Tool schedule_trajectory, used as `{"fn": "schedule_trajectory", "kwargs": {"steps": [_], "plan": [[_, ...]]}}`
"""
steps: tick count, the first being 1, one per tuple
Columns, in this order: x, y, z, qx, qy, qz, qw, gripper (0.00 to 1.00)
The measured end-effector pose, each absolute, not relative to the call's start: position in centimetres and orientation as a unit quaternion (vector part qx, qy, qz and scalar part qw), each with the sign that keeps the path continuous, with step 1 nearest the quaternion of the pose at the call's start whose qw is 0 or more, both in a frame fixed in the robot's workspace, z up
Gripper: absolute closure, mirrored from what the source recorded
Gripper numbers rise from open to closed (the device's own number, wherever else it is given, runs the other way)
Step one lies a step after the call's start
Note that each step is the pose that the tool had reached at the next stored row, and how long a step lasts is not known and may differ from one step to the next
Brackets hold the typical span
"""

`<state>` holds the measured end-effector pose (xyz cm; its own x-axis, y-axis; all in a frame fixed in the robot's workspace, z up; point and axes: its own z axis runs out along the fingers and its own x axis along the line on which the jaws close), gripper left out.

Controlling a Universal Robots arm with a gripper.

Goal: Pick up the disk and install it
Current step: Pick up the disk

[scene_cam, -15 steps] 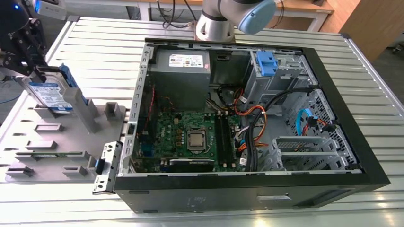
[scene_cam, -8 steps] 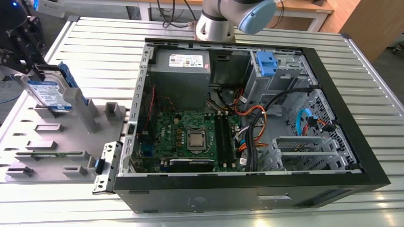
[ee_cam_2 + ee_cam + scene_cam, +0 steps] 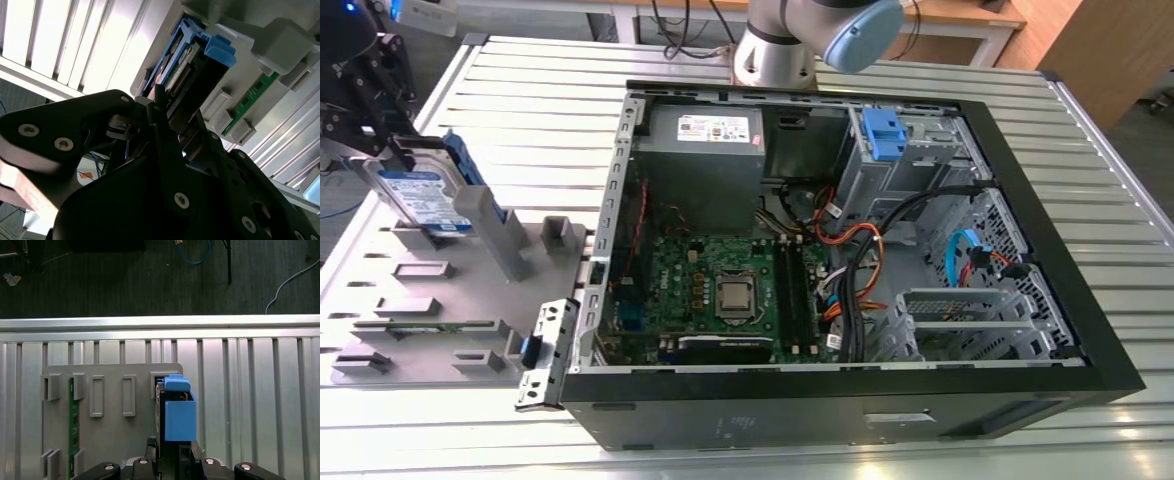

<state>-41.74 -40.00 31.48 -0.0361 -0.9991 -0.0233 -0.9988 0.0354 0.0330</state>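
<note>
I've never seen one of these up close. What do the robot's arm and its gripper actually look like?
The arm is a smooth, silver-grey tube with a rounded light-blue cap on its joint. The gripper is all black. In both wrist views it is made of flat, angular plates linked together and fastened with round silver screws.

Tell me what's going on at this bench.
A robot arm is working on the disk, which stands on edge in a slot of the grey fixture plate, at the exterior view's left of the open computer case. The gripper is right at the disk's upper end. The disk is not yet in the case.
</note>
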Motion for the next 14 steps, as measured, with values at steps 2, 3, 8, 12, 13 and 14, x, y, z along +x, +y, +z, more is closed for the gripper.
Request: {"fn": "schedule_trajectory", "kwargs": {"steps": [2,3,8,12,13,14], "plan": [[-41.7,-40.0,31.6,0.694,-0.720,-0.020,0.003,0.65],[-41.7,-40.0,31.7,0.694,-0.719,-0.020,0.003,0.65],[-41.7,-40.0,32.4,0.694,-0.719,-0.020,0.003,0.65],[-41.7,-40.0,32.7,0.694,-0.719,-0.020,0.003,0.65],[-41.7,-40.0,32.7,0.694,-0.719,-0.020,0.003,0.65],[-41.7,-40.0,32.7,0.694,-0.719,-0.020,0.003,0.65]]}}
